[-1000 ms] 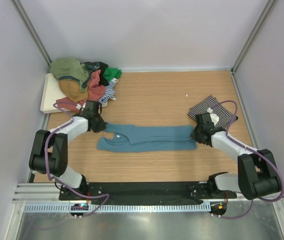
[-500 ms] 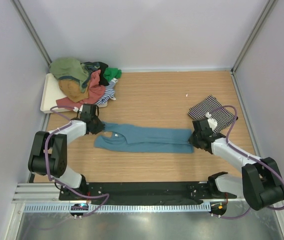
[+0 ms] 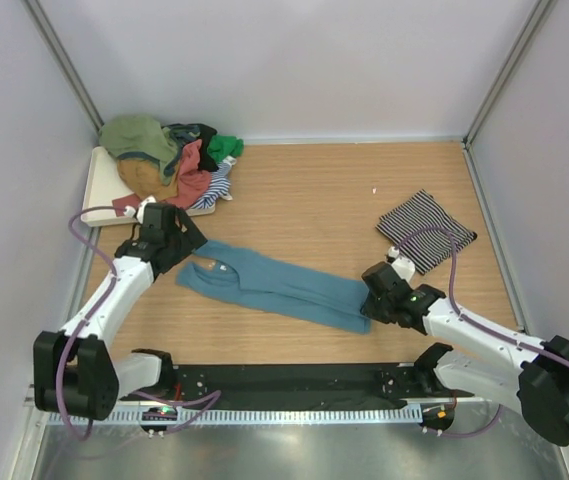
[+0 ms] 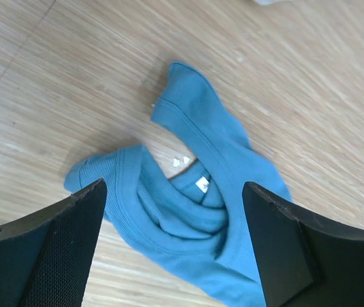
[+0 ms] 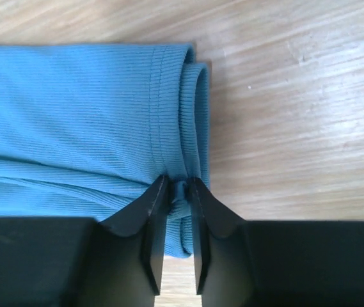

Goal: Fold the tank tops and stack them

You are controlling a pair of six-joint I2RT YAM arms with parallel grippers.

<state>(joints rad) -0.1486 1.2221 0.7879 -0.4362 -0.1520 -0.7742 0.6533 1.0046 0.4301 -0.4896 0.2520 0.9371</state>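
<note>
The teal-blue tank top (image 3: 274,285) lies folded lengthwise in a long strip, slanting across the table. Its neck end (image 4: 194,211) lies bunched on the wood below my left gripper (image 3: 176,245), which hangs open above it, both fingers (image 4: 60,243) clear of the cloth. My right gripper (image 3: 372,300) is at the strip's other end, its jaws nearly together and pinching a fold of the hem (image 5: 197,96). A folded black-and-white striped tank top (image 3: 426,230) lies at the right. Several more tank tops sit in a heap (image 3: 169,160) at the back left.
The heap partly rests on a white board (image 3: 99,190) against the left wall. Grey walls close in the table on three sides, and a black rail (image 3: 294,380) with the arm bases runs along the near edge.
My left gripper has opened, let go of the neck end and risen. My right gripper has dragged the hem end toward the near edge, so the strip now slants.
</note>
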